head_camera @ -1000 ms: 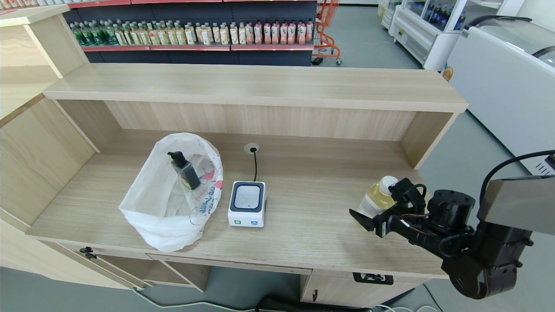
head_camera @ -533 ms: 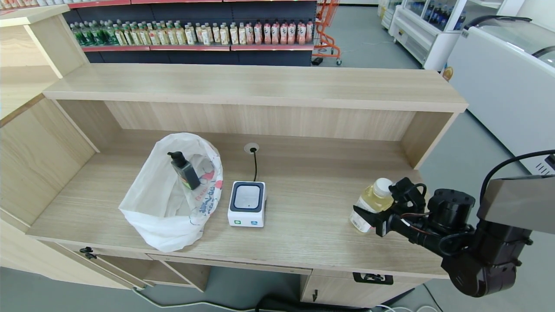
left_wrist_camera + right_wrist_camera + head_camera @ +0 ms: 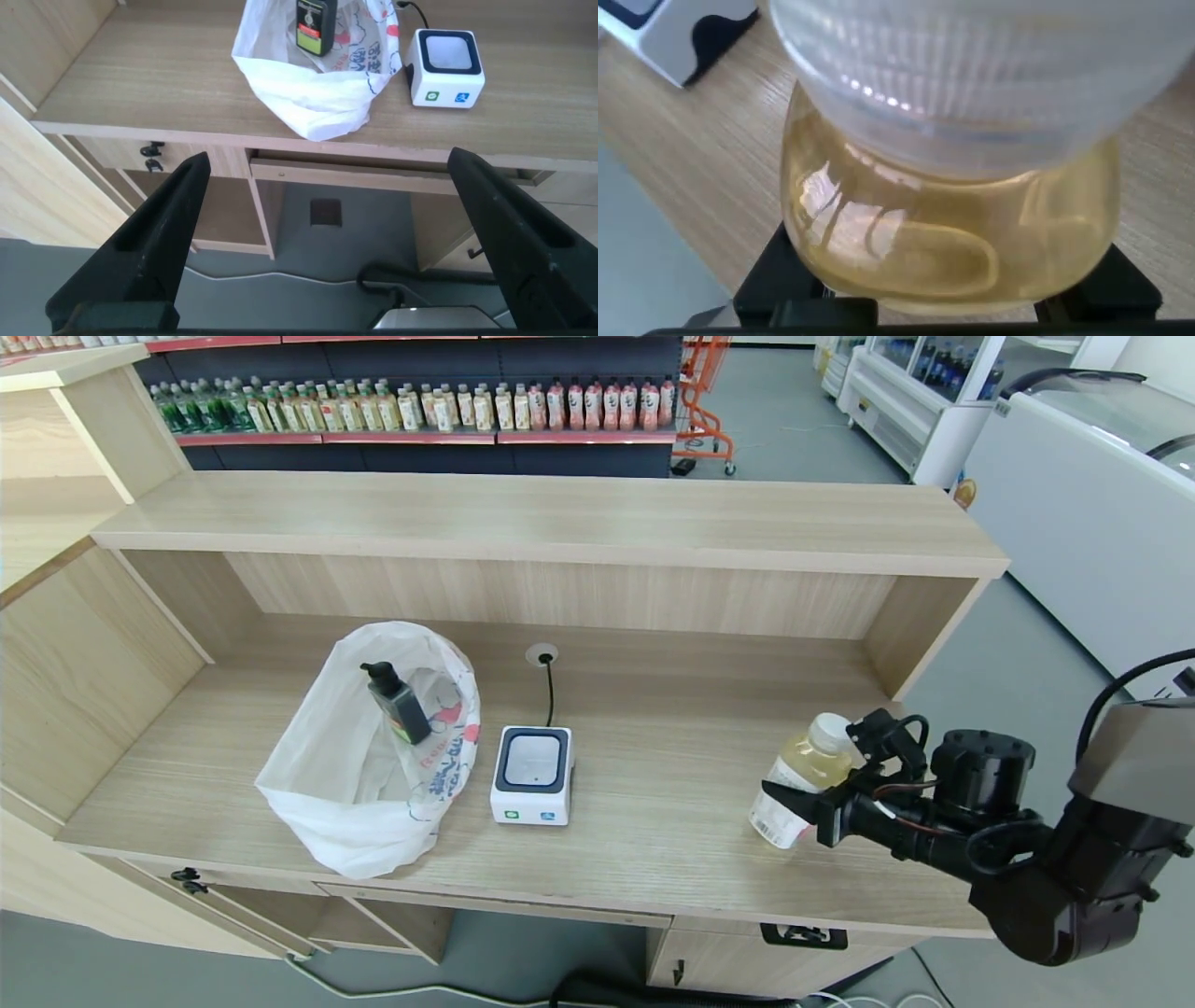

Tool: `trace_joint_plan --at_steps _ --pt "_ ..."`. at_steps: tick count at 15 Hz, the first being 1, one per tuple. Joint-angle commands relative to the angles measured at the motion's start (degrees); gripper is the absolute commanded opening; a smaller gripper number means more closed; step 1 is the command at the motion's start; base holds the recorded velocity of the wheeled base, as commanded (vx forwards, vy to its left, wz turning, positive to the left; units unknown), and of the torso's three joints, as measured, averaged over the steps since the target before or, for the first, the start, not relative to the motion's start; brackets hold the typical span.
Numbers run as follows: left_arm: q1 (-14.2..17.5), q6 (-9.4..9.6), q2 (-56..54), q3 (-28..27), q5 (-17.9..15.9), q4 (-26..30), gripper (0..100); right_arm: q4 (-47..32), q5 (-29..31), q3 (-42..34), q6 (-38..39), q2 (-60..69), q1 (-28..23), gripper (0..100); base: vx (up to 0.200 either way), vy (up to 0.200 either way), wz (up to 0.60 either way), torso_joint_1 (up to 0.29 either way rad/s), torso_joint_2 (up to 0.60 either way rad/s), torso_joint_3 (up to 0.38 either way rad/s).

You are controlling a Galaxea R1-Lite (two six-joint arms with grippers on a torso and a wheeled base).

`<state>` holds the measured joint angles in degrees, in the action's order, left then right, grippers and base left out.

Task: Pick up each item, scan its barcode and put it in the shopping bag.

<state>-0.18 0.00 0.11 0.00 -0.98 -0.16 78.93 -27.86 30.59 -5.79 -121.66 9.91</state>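
Note:
A bottle of pale yellow liquid point(image 3: 801, 782) with a white cap hangs tilted just above the counter's right end, and my right gripper point(image 3: 825, 773) is shut on its body. In the right wrist view the bottle point(image 3: 952, 205) sits close up between dark fingers point(image 3: 780, 287). A white barcode scanner point(image 3: 532, 775) stands mid-counter, with a white shopping bag point(image 3: 322, 784) on its left. A dark pump bottle point(image 3: 398, 704) stands inside the bag. My left gripper point(image 3: 341, 243) is open, raised in front of the counter, facing the shopping bag point(image 3: 313, 89) and the scanner point(image 3: 449, 65).
The scanner's black cable point(image 3: 549, 695) runs back to a grommet in the counter. A raised wooden shelf point(image 3: 551, 523) closes off the counter's back and sides. Bare counter point(image 3: 663, 775) lies between the scanner and the held bottle. Drawers point(image 3: 327, 177) sit under the front edge.
My right gripper closed on the yellow bottle, which stood upright a second ago. It then lifted the bottle slightly and tilted it, base toward the scanner.

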Motion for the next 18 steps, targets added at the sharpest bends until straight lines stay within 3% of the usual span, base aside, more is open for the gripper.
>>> trace_joint_plan --at_steps 1,6,10,18 --pt "0.0 0.00 0.0 0.0 0.0 0.0 100 -5.5 -4.8 -0.3 4.6 8.9 -0.5 0 0.000 0.000 0.00 0.000 0.00 0.000" --pt "0.0 0.00 0.0 0.0 0.0 0.0 100 -10.6 -14.7 -5.2 12.2 17.1 3.9 0 0.000 0.000 0.00 0.000 0.00 0.000" --pt "0.0 0.00 0.0 0.0 0.0 0.0 100 -11.4 -15.0 -6.0 17.6 17.6 13.2 0 0.000 0.000 0.00 0.000 0.00 0.000" --pt "0.0 0.00 0.0 0.0 0.0 0.0 100 -11.1 -15.2 -5.7 23.9 18.5 24.2 0 0.000 0.000 0.00 0.000 0.00 0.000"
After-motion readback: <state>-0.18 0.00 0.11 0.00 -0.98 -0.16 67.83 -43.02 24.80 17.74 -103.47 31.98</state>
